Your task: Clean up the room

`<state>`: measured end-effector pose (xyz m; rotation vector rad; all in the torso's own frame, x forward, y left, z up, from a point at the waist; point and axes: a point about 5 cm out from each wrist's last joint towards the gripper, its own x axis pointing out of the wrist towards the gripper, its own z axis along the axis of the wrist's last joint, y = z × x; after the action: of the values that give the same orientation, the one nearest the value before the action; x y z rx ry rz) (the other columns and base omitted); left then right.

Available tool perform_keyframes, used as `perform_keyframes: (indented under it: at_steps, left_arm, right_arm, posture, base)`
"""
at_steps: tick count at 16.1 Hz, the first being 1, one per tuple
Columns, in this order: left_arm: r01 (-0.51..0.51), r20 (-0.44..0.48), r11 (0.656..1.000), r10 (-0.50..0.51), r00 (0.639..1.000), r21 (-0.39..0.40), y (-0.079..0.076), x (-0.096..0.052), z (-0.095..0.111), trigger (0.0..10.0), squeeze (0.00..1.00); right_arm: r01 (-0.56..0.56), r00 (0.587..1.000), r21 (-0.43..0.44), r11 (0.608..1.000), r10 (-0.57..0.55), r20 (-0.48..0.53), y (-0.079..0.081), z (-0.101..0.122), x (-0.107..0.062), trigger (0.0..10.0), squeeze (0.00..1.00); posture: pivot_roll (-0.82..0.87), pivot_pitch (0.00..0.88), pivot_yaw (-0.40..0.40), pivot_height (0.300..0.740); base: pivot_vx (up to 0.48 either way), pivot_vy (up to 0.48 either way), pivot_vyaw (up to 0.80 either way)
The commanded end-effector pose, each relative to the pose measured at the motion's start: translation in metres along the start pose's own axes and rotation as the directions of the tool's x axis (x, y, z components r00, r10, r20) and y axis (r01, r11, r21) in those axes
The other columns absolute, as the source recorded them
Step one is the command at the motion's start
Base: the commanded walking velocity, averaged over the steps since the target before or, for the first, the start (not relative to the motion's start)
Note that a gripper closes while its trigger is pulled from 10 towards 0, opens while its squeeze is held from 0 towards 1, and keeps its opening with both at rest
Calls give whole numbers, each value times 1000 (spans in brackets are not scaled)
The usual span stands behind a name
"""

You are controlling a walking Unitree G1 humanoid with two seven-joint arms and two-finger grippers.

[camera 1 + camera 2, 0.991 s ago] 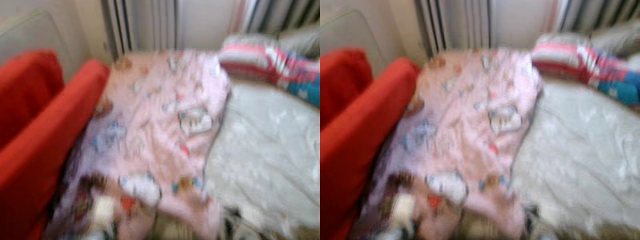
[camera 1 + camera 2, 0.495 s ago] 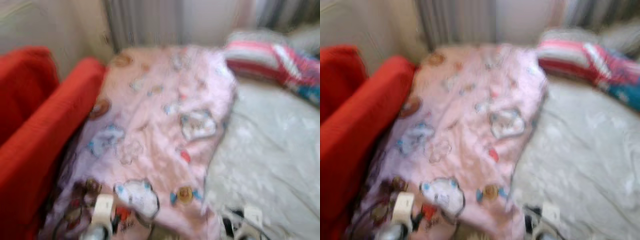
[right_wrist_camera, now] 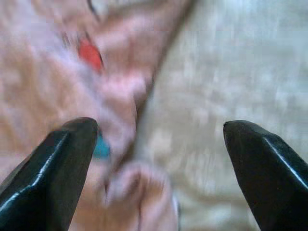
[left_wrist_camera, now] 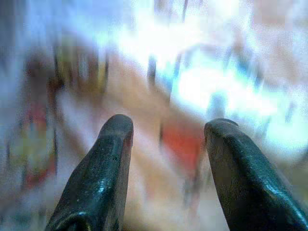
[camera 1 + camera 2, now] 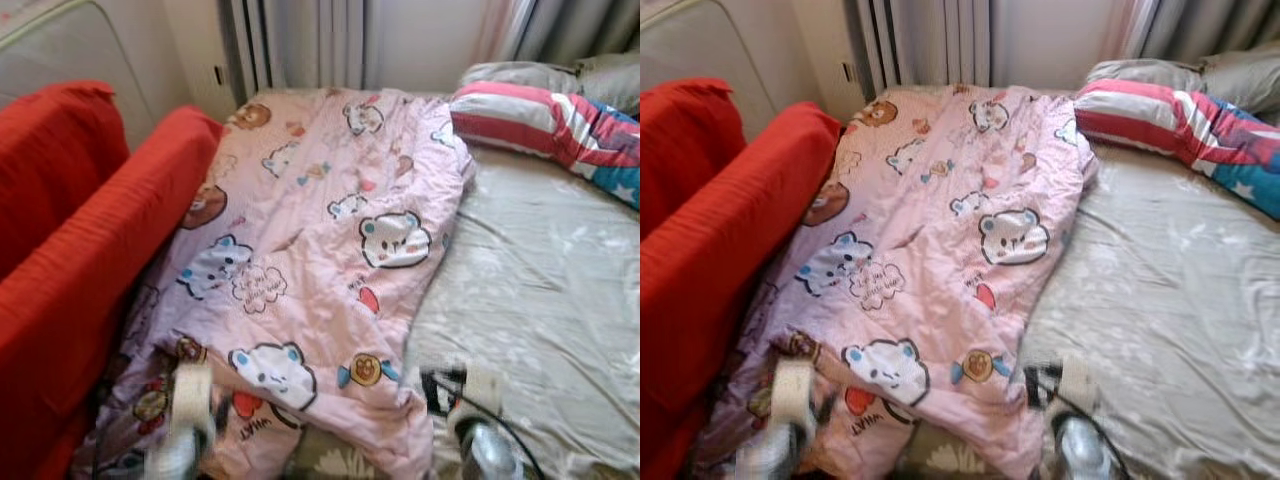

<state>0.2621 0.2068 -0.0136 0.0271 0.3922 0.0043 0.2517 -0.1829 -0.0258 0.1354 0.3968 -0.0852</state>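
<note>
Both grippers hovering, fingers spread, empty: left gripper [image 4: 166, 132] over pink quilt [image 5: 320, 240], right gripper [image 3: 159, 139] straddling its edge by sheet [image 5: 540, 290]; quilt running lengthwise away.

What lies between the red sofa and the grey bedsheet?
In the left eye view, a pink blanket with cartoon bears lies between the red sofa and the grey bedsheet.

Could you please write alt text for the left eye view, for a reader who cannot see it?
A pink cartoon-bear quilt lies rumpled along the left side of a bed with a grey sheet, beside a red sofa. A striped pillow sits at the head. Both robot arms reach in at the bottom edge, blurred.
</note>
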Motion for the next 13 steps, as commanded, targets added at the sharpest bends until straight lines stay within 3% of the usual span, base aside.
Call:
perform_keyframes:
  at_steps: [1, 4, 7, 13]
  left_arm:
    - [-6, 97, 1000, 8, 995, -19, 4, 3, 16, 10000, 0]
    - [15, 179, 1000, -11, 984, -20, -3, 1, 23, 10000, 0]
    - [19, 189, 999, -11, 982, -39, -10, 2, 25, 10000, 0]
    - [40, 186, 998, -32, 982, -42, -17, 2, 24, 10000, 0]
  right_arm:
    - [-10, 998, -23, 1000, 12, 66, 0, 7, 0, 10000, 0]
    - [-18, 989, -97, 995, 32, 147, 0, 16, -3, 10000, 0]
    - [-8, 992, -100, 995, 21, 126, 0, 12, -3, 10000, 0]
    - [-117, 991, -176, 977, 126, 42, 16, 7, 1, 10000, 0]
  posture:
    - [-18, 121, 19, 740]
    - [-37, 129, 16, 740]
    - [-33, 131, 12, 740]
    - [-20, 165, 13, 722]
  base:
    - [0, 0, 0]
    - [0, 0, 0]
    - [0, 0, 0]
    - [0, 0, 0]
